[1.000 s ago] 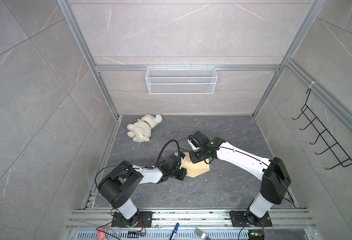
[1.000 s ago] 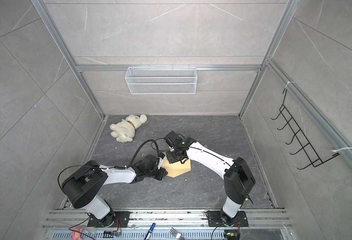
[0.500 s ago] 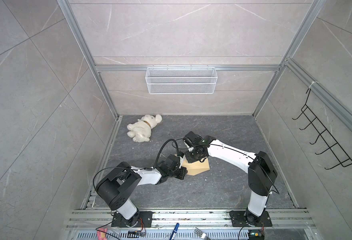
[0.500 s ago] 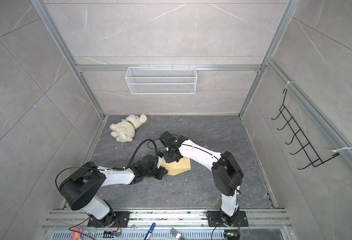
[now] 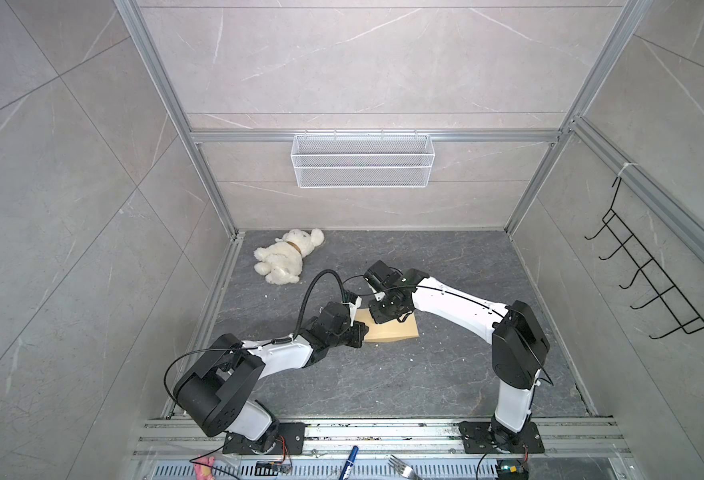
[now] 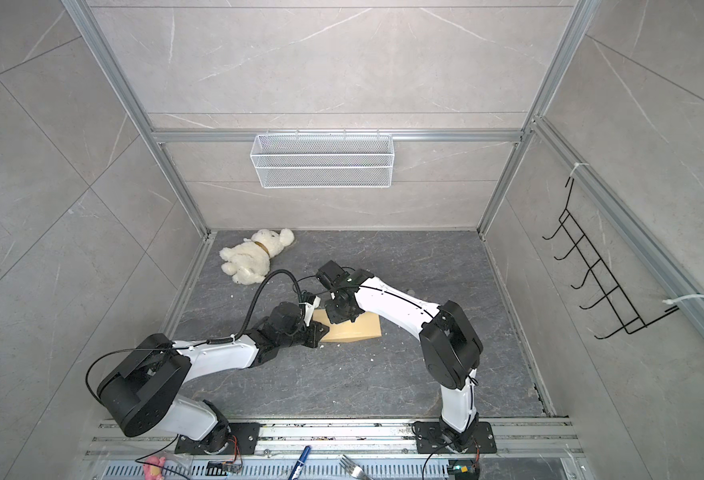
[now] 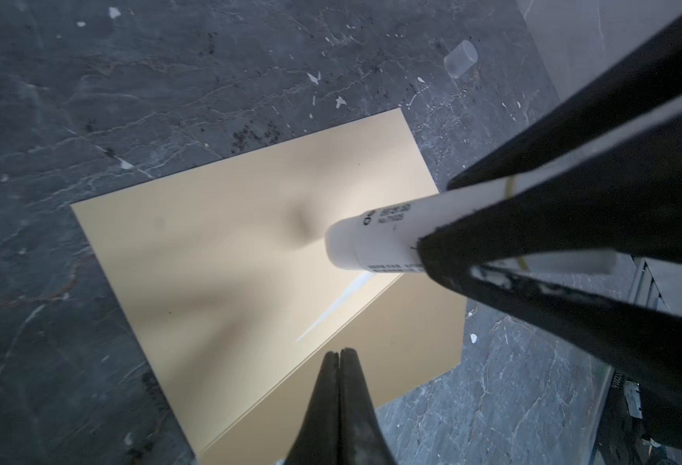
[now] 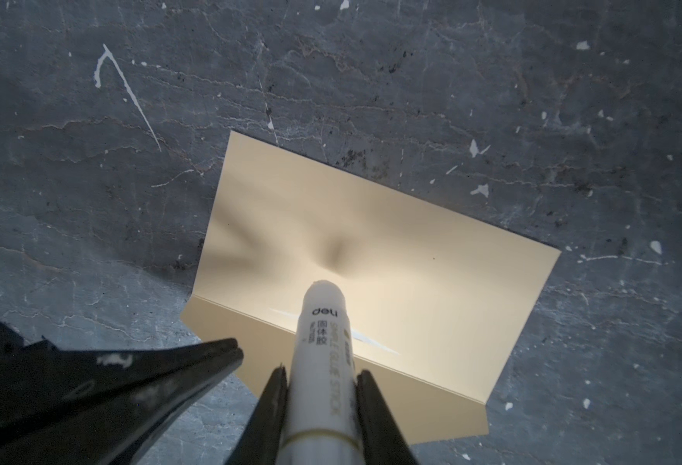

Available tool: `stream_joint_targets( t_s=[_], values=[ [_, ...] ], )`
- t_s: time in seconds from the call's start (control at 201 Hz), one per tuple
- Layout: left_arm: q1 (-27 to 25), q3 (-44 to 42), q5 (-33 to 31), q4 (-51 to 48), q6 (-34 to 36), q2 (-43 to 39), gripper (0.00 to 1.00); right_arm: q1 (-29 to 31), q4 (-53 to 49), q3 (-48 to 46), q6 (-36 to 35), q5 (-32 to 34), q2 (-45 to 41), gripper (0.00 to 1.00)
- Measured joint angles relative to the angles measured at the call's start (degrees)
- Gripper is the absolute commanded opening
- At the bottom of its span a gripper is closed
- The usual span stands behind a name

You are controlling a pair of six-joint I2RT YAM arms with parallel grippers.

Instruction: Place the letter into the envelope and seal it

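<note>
The plain tan envelope point(image 5: 398, 332) point(image 6: 358, 330) lies flat on the dark floor, its darker flap strip point(image 8: 391, 402) folded out along one long side. A white streak point(image 8: 357, 336) runs beside the fold. My right gripper point(image 8: 321, 372) is shut on a white glue stick point(image 8: 323, 342) point(image 7: 375, 237), whose tip points down at the envelope close to the fold. My left gripper point(image 7: 339, 354) point(image 5: 361, 332) is shut with nothing in it, its tips over the flap at the envelope's left end. The letter is hidden.
A white plush bear point(image 5: 285, 259) lies at the back left of the floor. A wire basket point(image 5: 362, 166) hangs on the back wall and a black hook rack point(image 5: 649, 282) on the right wall. A small clear cap point(image 7: 460, 58) lies beyond the envelope.
My right gripper with the glue stick has hardly shifted along the envelope and its elbow has swung in. The left arm has lifted a little.
</note>
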Motion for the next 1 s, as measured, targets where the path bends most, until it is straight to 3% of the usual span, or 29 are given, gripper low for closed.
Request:
stream_joint_targets(
  t_s=[0.473, 0.996],
  values=[
    [3.1, 0.55, 0.13, 1.31, -2.08, 7.43, 0.0, 0.44, -2.6, 3.78, -0.04, 0.07, 4.15, 0.0],
    [3.32, 1.05, -0.04, 1.29, -2.1, 8.5, 0.0, 0.85, -7.21, 9.35, -0.07, 0.63, 8.7, 0.0]
  ],
)
